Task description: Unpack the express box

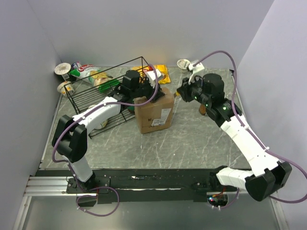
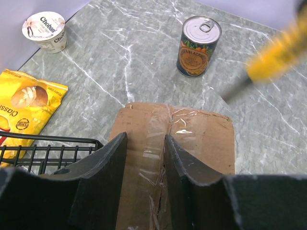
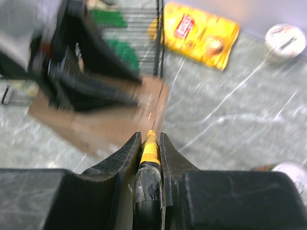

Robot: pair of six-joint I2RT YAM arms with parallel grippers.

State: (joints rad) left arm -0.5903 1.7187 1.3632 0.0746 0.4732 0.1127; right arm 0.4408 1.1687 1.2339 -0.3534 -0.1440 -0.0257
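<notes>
table: grey marbled top (image 1: 192, 143); carries everything below.
wire basket: black (image 2: 57, 139), just beside the box on the left arm's side; whether they touch I cannot tell.
express box: brown carton (image 1: 156, 117), upright mid-table between the two arms, flaps shut, tape not visibly cut.
nearer arm: the left, already over the box top. The right arm stands off to the box's right-hand side, with a gap of bare table between.
left gripper: (image 2: 145, 140) low over the box top, fingers apart and astride the tape, nothing between them. Whether the pads press on the cardboard cannot be read. Judged to be steadying the box.
right gripper: (image 3: 150, 136) closed tight on the cutter, fingers snug on both sides of the handle.
cutter: yellow handle, dark body (image 3: 150, 151); tip aimed ahead at the box's nearest top edge, short of it. The wrist view is blurred, so the blade cannot be made out.
taped seam: clear tape (image 2: 160, 120) along the middle of the top. Long axis runs from under the left fingers to the far edge, on toward the can (image 2: 199, 45), that is, toward the right arm's side.
key relation: seam and cutter lie roughly in line, the box to the left of the tip. The seam's free end faces the right arm and its other end sits between the left fingers.
next move, judged: take the cutter away from the box and let it go.
risk, judged: a stroke along the tape would head toward the left fingers.
</notes>
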